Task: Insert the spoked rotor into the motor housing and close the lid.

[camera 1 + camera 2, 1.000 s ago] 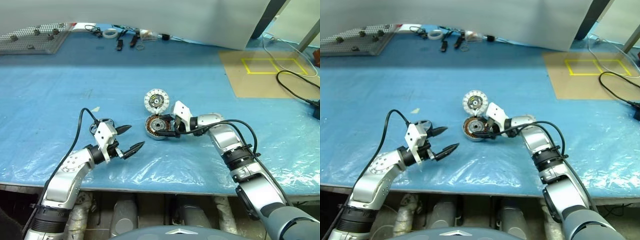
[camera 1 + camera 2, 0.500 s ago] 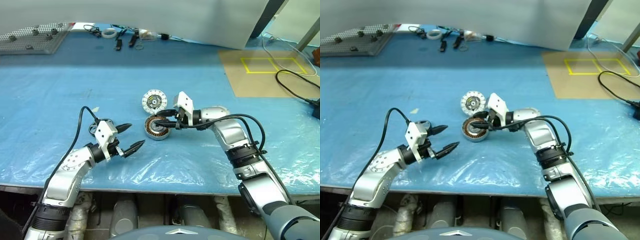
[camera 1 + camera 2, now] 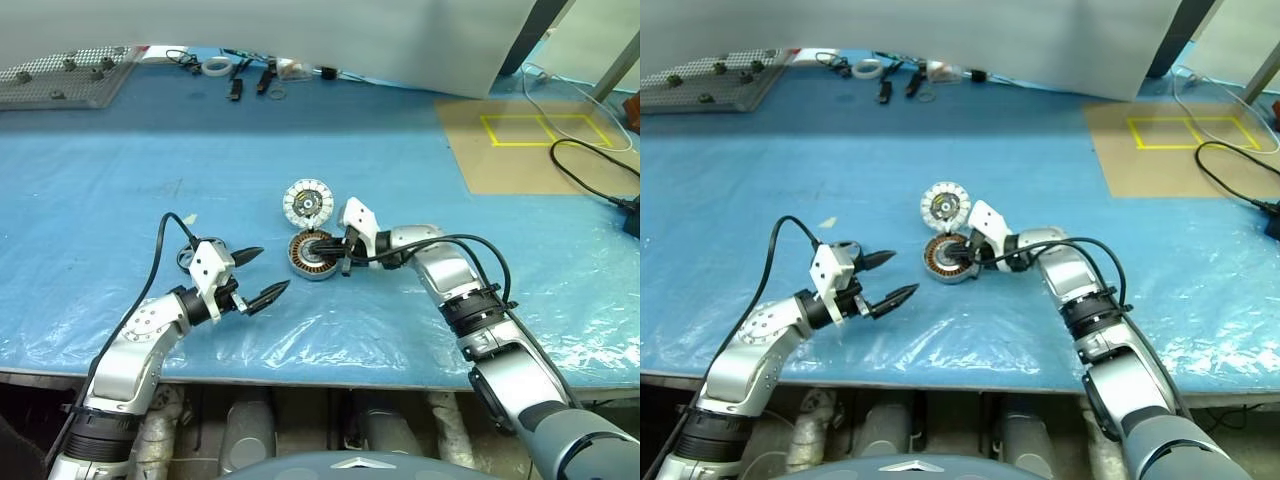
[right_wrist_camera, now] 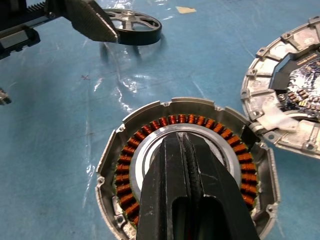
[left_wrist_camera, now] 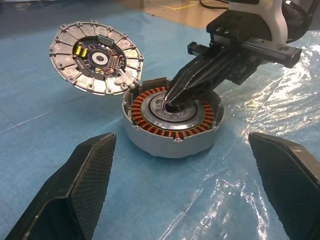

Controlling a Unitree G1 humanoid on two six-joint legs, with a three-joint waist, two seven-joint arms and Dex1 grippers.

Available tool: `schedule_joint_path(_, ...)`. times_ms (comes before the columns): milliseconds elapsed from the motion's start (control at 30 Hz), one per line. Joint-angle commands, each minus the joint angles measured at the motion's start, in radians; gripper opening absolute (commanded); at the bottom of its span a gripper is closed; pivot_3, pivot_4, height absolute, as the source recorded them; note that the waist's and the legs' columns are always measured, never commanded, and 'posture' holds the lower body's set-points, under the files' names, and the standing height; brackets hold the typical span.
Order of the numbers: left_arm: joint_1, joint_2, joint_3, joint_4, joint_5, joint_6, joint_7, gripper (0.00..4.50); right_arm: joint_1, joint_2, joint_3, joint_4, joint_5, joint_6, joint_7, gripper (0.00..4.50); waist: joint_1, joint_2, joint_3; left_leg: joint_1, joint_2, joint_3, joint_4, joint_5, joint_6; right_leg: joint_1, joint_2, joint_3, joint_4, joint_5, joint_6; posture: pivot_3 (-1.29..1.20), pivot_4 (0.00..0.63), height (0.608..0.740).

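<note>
Two grippers: left gripper [image 3: 262,276] spread wide, holding nothing; right gripper [image 4: 186,150] pressed together, tips in the centre of the motor housing [image 3: 312,254].
Spoked rotor [image 4: 131,26]: flat on the table, just behind the left fingers, well apart from the housing.
Nearer arm: left, I judge.
Lid [image 3: 308,203]: leaning at the housing's far edge.

Three motor parts lay on the worktop [image 3: 120,150] — one motor housing [image 3: 314,254] at the frame's centre, one lid [image 3: 308,202] just above it, and one spoked rotor [image 4: 134,27] to the left. Two claws were there: the left claw [image 3: 257,275] with two black fingers, the right claw [image 3: 322,244] with two more. At the upper left sat one perforated metal plate [image 3: 70,78] — and one roll of tape [image 3: 216,66] beside it. One yellow outlined square [image 3: 538,130] marked the upper right.
</note>
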Motion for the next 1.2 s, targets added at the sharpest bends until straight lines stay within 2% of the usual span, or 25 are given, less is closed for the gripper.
schedule_joint_path(33,-0.002,0.005,0.012,-0.022,-0.01,-0.012,-0.001,4.5,-0.013,-0.004,-0.009,-0.001,-0.008,-0.02,-0.001,0.02,0.0,0.0,0.0,0.0,0.0,0.0,0.0,0.0,0.0,0.0,0.0,0.0,0.0,0.0,0.0,0.0,0.15,0.74)
schedule_joint_path(367,-0.012,0.003,0.01,-0.012,-0.006,-0.014,0.001,4.5,0.025,-0.015,0.034,0.057,-0.081,-0.045,-0.017,0.02,0.0,0.0,0.0,0.002,0.0,0.0,0.0,0.0,0.0,0.002,0.0,0.0,0.0,0.0,0.0,0.0,0.15,0.74)
schedule_joint_path(500,-0.011,0.004,0.011,-0.011,-0.006,-0.013,0.001,4.5,0.011,-0.008,0.018,0.094,-0.067,0.043,-0.026,0.02,0.001,0.0,0.0,0.008,0.0,0.0,0.0,-0.002,-0.003,0.009,0.0,0.0,-0.001,0.0,0.0,0.0,0.15,0.74)
schedule_joint_path(667,-0.017,0.004,0.01,-0.009,-0.006,-0.01,0.002,4.5,-0.015,0.004,0.008,0.079,-0.012,0.274,0.003,0.02,0.004,0.0,0.0,0.015,0.0,0.0,0.0,-0.002,-0.003,0.016,0.0,0.0,-0.001,0.0,0.0,0.0,0.15,0.74)
schedule_joint_path(900,-0.027,0.002,0.009,0.001,-0.003,-0.014,0.003,4.5,0.017,-0.017,0.042,-0.021,0.002,0.333,0.039,0.02,0.003,0.0,-0.001,0.015,0.0,0.0,-0.001,-0.002,-0.004,0.016,0.0,0.0,-0.002,-0.001,0.0,0.0,0.15,0.74)
schedule_joint_path(1067,-0.032,-0.001,0.011,0.007,-0.005,-0.017,0.004,4.5,-0.032,0.01,-0.007,0.077,-0.003,0.422,-0.056,0.02,0.0,0.0,-0.001,0.014,0.0,0.0,-0.002,-0.002,-0.004,0.014,0.0,0.0,-0.002,-0.001,-0.001,0.0,0.15,0.74)
schedule_joint_path(1200,-0.035,-0.004,0.01,0.012,-0.003,-0.02,0.005,4.5,-0.038,-0.014,0.04,0.122,-0.054,0.403,-0.075,0.02,0.007,0.001,-0.002,0.016,0.0,0.0,-0.002,-0.002,-0.004,0.016,0.0,0.0,-0.002,-0.001,-0.001,0.0,0.15,0.74)
